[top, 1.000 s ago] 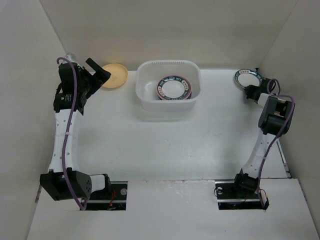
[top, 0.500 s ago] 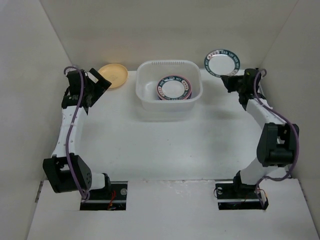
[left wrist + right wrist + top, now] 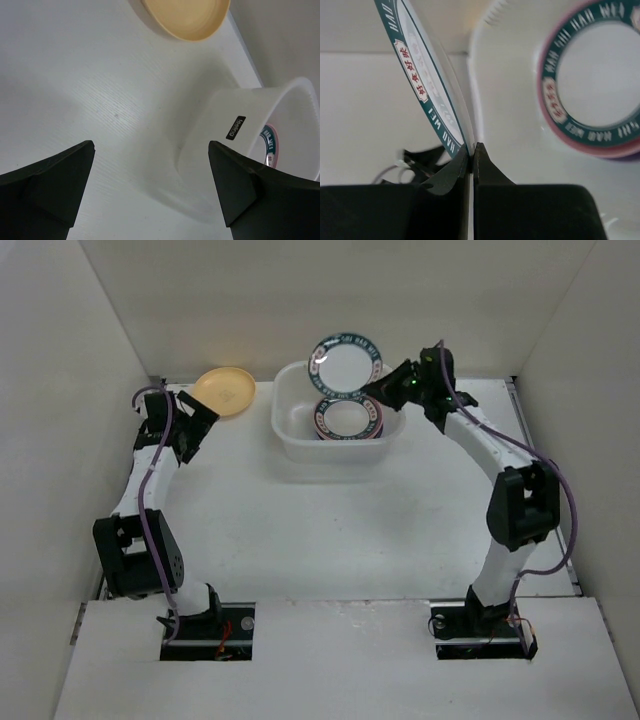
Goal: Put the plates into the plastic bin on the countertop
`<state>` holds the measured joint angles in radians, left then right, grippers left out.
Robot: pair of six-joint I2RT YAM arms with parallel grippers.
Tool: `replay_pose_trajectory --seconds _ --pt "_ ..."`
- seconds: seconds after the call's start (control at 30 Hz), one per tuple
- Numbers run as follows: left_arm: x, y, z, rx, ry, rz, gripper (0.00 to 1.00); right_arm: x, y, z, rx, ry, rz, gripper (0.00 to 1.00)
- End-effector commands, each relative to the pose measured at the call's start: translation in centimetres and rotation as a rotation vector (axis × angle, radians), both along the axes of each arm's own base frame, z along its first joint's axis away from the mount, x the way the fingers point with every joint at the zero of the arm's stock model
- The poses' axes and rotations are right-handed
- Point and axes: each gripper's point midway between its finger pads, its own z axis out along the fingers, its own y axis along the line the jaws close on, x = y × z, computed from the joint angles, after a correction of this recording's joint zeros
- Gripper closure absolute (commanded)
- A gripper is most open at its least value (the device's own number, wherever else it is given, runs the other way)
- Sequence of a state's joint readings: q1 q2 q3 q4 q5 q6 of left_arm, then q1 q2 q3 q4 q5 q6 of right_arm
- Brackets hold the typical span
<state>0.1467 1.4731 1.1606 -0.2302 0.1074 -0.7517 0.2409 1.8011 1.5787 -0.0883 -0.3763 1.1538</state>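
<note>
As right hand (image 3: pixel 471 152) pinches plate (image 3: pixel 346 363), above bin (image 3: pixel 335 452)

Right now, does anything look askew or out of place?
Nothing spilled or damaged. The patterned plate, pinched by its edge in the right gripper, is tilted above the bin; the yellow plate lies outside it.

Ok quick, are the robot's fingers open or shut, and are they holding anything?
Left fingers: open, holding nothing.
Right fingers: shut on the edge of the teal-rimmed plate.
</note>
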Motion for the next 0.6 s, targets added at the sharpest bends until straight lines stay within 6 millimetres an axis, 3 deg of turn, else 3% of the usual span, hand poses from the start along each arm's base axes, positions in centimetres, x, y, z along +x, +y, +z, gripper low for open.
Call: replay_pose_trajectory --seconds 0.0,0.17,0.37,0.5,0.57 --pt "2.0 1.0 0.7 -0.034 -0.058 0.063 0.00 -1.8 2.1 -4.1 -0.127 0.086 0.110 1.00" --pt "3.9 1.5 -0.7 -0.037 -0.050 0.061 0.00 -2.0 2.1 -7.8 -0.233 0.145 0.118 1.00" --pt "6.3 2.4 -2.4 -0.074 -0.068 0.061 0.00 -2.0 0.9 -9.4 -0.330 0.156 0.090 0.97" --pt "7.7 2.6 -3.3 -0.090 -0.062 0.054 0.00 -2.5 0.2 -9.7 -0.382 0.160 0.082 0.78" --pt "8.4 2.7 -4.0 -0.091 -0.057 0.052 0.00 -2.8 -0.1 -9.2 -0.392 0.151 0.078 0.63"
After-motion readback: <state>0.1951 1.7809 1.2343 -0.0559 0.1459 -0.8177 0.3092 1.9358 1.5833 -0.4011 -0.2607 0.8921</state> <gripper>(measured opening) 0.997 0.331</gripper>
